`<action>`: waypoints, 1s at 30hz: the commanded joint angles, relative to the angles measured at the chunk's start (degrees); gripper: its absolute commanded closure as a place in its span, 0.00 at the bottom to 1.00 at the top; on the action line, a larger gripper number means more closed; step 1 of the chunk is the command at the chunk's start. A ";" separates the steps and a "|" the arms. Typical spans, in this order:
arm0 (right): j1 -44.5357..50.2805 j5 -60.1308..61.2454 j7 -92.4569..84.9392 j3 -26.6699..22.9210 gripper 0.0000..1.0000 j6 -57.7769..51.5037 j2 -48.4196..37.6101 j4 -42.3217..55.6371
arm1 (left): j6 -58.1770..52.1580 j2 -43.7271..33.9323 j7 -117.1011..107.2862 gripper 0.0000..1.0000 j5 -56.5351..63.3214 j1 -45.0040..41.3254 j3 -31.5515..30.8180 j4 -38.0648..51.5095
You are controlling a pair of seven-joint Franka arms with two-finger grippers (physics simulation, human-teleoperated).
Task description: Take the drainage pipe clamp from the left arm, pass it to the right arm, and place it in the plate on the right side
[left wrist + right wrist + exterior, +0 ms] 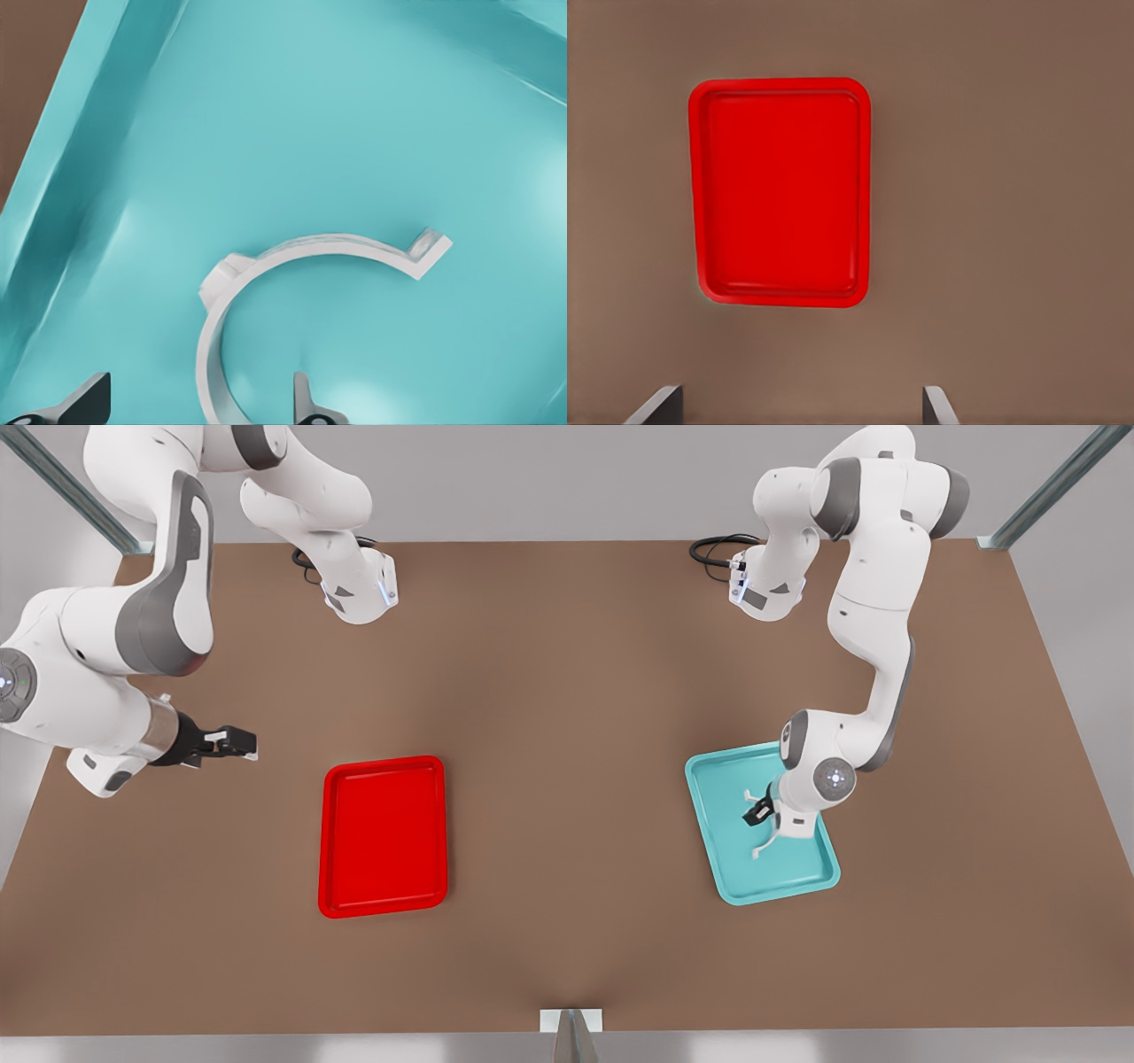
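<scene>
Brown worktop (567,691) under grey walls carries everything; the left tool (760,810) hangs low over the teal tray (722,859) on the front view's right, fingers spread, their tips (89,403) straddling one end of the drainage pipe clamp (266,283) — not yet closed on it. That white half-ring lies flat on the tray floor, its arc curving away from the tool toward a flared tab; it appears free of the rim, though the arm hides part of it in the front view. The right tool (232,742) waits well apart on the front view's left, fingers (660,407) spread and empty, near the plate (383,908); bare worktop lies between the two trays — nothing stands in the way of a handover there.
</scene>
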 commanded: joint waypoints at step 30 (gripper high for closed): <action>0.96 -3.13 0.96 0.45 0.00 0.73 0.86 0.74 | 0.57 -0.13 -18.43 0.79 -1.83 -0.14 0.00 -0.19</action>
